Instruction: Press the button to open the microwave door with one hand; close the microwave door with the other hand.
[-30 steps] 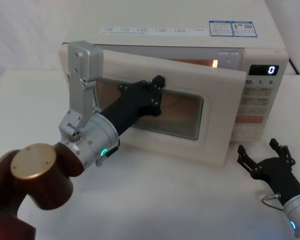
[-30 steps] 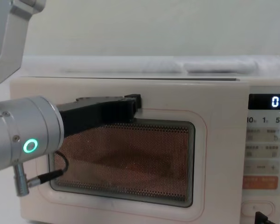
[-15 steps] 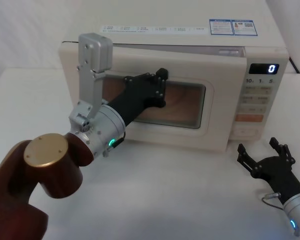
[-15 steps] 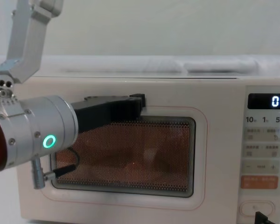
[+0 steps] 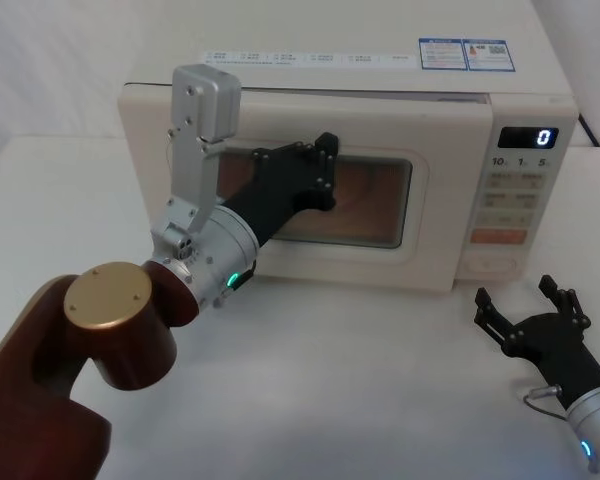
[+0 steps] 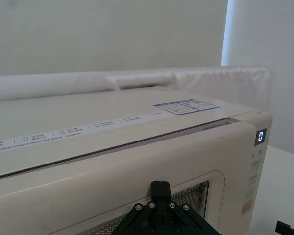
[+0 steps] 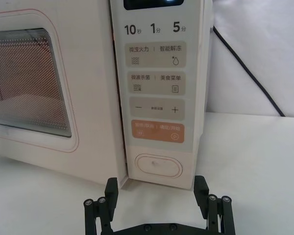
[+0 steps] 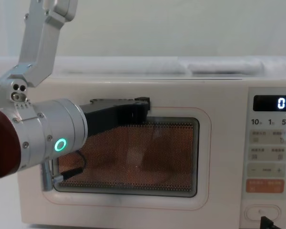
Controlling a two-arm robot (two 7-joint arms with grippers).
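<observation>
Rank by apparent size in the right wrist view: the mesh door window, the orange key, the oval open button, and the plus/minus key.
1. Dark mesh door window, cut off at the edge.
2. and 3. Orange rectangular key and beige plus/minus key: too alike to rank.
4. Cream oval push button, slightly smaller.

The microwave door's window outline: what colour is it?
Thin pink outline, clearest in the chest view.

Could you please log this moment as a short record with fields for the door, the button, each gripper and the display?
microwave door: still slightly ajar, with a gap along the top
button: wide oval key at the bottom of the control panel, untouched
left gripper: tip against the door's upper window area
right gripper: jaws open, low over the table in front of the control panel
display: reads 0
</observation>
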